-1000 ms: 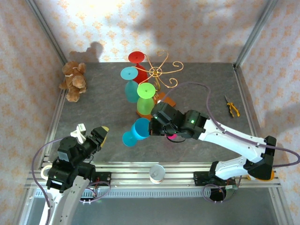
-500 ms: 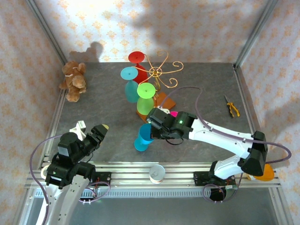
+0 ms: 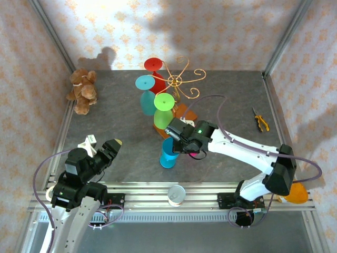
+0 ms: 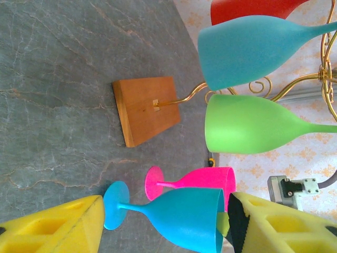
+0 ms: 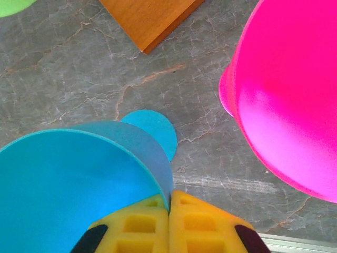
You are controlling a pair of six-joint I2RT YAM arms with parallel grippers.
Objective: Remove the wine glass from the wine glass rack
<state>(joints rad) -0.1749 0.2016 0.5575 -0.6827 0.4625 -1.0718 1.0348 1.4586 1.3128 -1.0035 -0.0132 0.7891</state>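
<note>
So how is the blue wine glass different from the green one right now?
The blue wine glass is off the wine glass rack, its rim pinched by the right gripper; the green wine glass hangs from a rack arm. Blue is bowl up, foot down; green is inverted, foot up. Both share one stemmed shape.
</note>
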